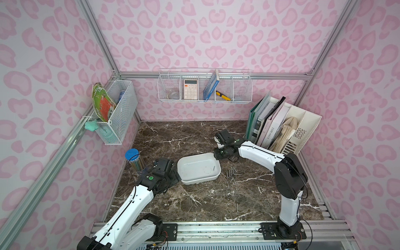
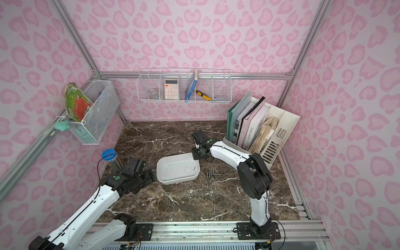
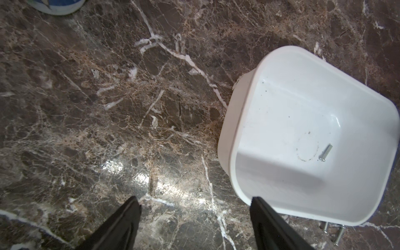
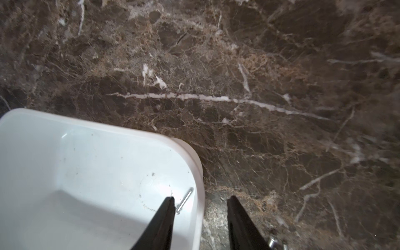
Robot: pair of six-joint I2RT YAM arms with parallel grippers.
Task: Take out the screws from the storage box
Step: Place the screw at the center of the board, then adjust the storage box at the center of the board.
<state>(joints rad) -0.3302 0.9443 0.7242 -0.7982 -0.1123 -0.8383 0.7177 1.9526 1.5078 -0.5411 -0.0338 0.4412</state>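
- On the marble table (image 1: 173, 138), the storage box (image 1: 192, 171) sat lidless between the two arms. Whether it lay quite flat could not be told.
- The right gripper (image 4: 201, 198) stood astride one wall of the box, jaws moderately apart. One finger was inside and one outside, with a gap on each side of the rim, so it was pinching nothing.
- The left gripper (image 3: 194, 200) was spread wide and empty, with one finger just at a corner of the box.
- The step in hand looked to be fetching out the remaining screw (image 4: 185, 200), which lay flat on the box floor close to the right gripper's inner finger.
- To do it well, that gripper would probably need to line up across the slim shank, come down squarely and close gently. The smooth floor could let the screw skid toward the wall.
- Counted: one box and two grippers. One screw was inside the box.
- A scatter of screws (image 1: 232, 175) lay on the table just beside the box, roughly eight and too overlapped to count exactly.
- One lone screw (image 1: 237, 207) lay well apart, nearer the arm bases.
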